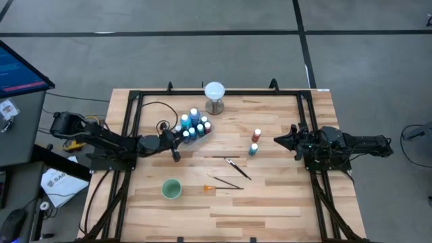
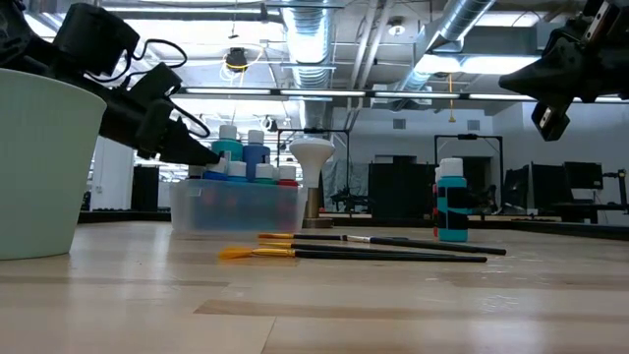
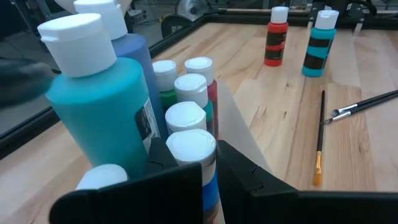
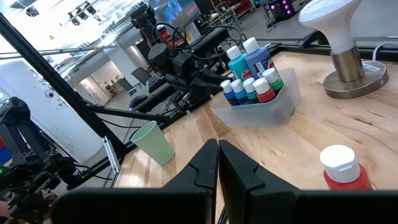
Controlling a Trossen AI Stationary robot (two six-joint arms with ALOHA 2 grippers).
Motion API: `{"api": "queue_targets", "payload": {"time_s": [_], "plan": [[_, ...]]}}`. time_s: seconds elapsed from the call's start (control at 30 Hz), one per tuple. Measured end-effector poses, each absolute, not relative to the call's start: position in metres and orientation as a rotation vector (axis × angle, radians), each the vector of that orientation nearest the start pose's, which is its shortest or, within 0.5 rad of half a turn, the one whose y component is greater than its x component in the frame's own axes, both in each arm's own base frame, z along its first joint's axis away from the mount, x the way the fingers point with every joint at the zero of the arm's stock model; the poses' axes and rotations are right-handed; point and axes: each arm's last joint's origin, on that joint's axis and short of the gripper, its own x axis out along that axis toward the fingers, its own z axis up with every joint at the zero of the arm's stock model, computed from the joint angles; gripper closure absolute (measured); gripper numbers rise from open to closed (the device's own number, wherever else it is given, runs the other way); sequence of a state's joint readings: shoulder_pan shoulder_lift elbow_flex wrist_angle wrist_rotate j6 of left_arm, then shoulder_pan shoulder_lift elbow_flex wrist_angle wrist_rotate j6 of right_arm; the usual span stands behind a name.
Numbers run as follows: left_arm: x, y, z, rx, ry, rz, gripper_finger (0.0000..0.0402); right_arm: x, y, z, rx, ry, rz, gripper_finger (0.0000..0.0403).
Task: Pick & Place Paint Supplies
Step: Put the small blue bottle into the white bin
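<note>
**Two bottles nearer the right arm**

Your right gripper (image 1: 278, 141) hangs closed, empty; red bottle (image 1: 256, 136) and teal bottle (image 1: 253, 150) stand upright just left of it (brushes (image 1: 233, 173) lie midtable); left gripper (image 1: 179, 137), closed at the bin (image 1: 197, 137), is farther.

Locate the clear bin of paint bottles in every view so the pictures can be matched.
High view: clear bin sits left of centre, at the left end effector.
Low view: left of centre on the table.
Left wrist view: fills the near side, thin wall edge showing.
Right wrist view: upper middle.
Shared landmark: the white globe lamp beside it, also in the low and right wrist views.
</note>
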State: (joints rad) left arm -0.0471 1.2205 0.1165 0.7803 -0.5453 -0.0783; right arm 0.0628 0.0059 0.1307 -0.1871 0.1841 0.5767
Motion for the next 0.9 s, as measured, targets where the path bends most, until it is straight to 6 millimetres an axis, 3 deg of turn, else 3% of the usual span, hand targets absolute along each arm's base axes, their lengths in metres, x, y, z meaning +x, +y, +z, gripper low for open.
{"api": "queue_targets", "payload": {"time_s": [0.9], "plan": [[0.1729, 0.0081, 0.1228, 0.049, 0.314, 0.539, 0.0402, 0.0878, 0.0002, 0.1891, 0.568, 0.025, -0.135, 0.0394]]}}
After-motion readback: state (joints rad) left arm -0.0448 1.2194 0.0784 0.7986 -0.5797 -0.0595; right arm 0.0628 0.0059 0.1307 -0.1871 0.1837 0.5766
